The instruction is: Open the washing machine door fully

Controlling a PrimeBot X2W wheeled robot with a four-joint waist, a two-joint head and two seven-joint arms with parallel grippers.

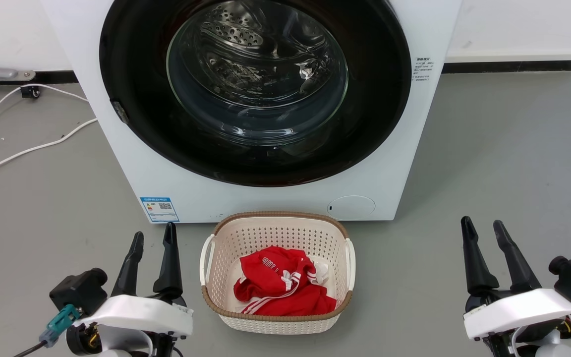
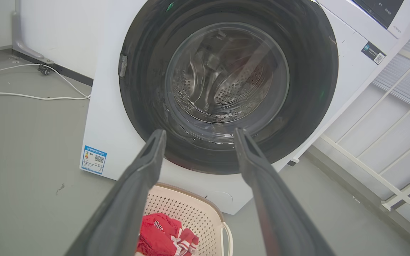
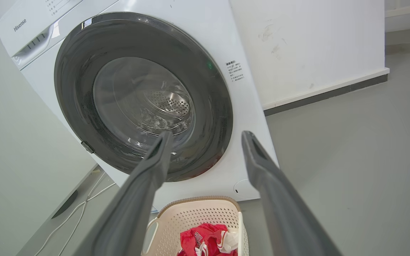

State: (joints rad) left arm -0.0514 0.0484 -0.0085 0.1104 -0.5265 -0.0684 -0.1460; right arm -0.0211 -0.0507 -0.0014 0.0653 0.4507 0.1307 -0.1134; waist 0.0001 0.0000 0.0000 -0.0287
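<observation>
**Left gripper** (image 1: 154, 232): two long dark fingers (image 1: 169, 263) on a white wrist housing, at the lower left of the head view. The fingers stand moderately apart, with nothing between them, and point toward the machine.

**Right gripper** (image 1: 482, 223): at the lower right of the head view. Its fingers are parted to a similar gap and hold nothing.

**Cream perforated plastic laundry basket** (image 1: 275, 233): it stands on the grey floor (image 1: 488, 173) between the two grippers and has a brown rim and side handles. It contains a crumpled red garment with white stripes (image 1: 280, 282). The basket sits just in front of the base of the white front-loading washing machine (image 1: 132, 163). Whether the two are touching cannot be told.

**Lower machine front**: a blue-and-white label with a QR code (image 1: 159, 209) is at the left corner. A round white cap (image 1: 351, 206) is toward the right.

**Large round glossy black washing machine door** (image 1: 374, 99): it spans nearly the full width of the machine front and lies flush against it — closed.
- A bulging clear glass bowl (image 1: 258, 74) sits at the centre, and the perforated steel drum (image 1: 231, 32) shows through it.
- A small grey latch tab (image 1: 119, 111) sits on the door's left edge as seen in the head view.
- Both grippers are well apart from the door. In each wrist view, the door's lower part appears between that gripper's fingers.

**Background**: a white cable (image 1: 18, 153) lies on the floor to the left of the machine. Behind the machine is a white wall (image 1: 513, 25) with a dark skirting strip (image 1: 508, 66).
</observation>
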